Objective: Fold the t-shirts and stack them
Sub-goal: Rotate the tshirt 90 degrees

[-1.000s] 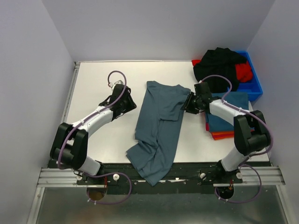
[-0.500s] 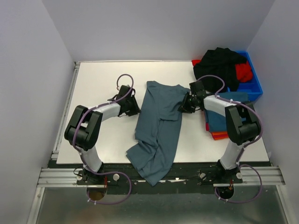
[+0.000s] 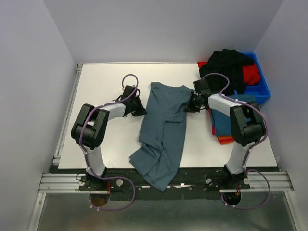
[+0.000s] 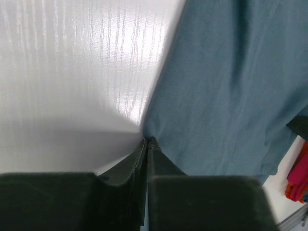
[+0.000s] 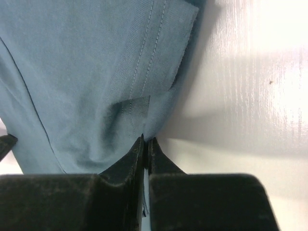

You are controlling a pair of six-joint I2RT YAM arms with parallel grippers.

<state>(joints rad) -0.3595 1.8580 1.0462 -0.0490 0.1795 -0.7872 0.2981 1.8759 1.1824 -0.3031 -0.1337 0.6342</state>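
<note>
Step in hand: laying out the grey-blue shirt (image 3: 163,130) for its first fold. It lies lengthwise mid-bench (image 3: 106,82), rumpled, its near end hanging over the front edge. Left claw (image 3: 140,109) sits at the shirt's left edge, right claw (image 3: 188,107) at its right edge near the sleeve, both toward the far end. Left wrist view: fingertips (image 4: 135,161) pressed together with no gap, tips meeting the cloth edge right at the bench surface; it reads as clenched on a thin pinch of shirt. Right wrist view: fingertips (image 5: 132,161) likewise clamped tight, a small fold of hem or sleeve puckering where they bite. How much cloth sits between the pads is hidden in both. Finished stack (image 3: 222,126), teal on top and orange beneath, lies just right of the right claw; blue bin (image 3: 263,89) with black and red garments is behind it. Judgement: next move calls for both arms to lift and pull together, tensioning the cloth evenly to flatten it and draw the hanging end up onto the bench. Uneven pull risks one pinch slipping.
</note>
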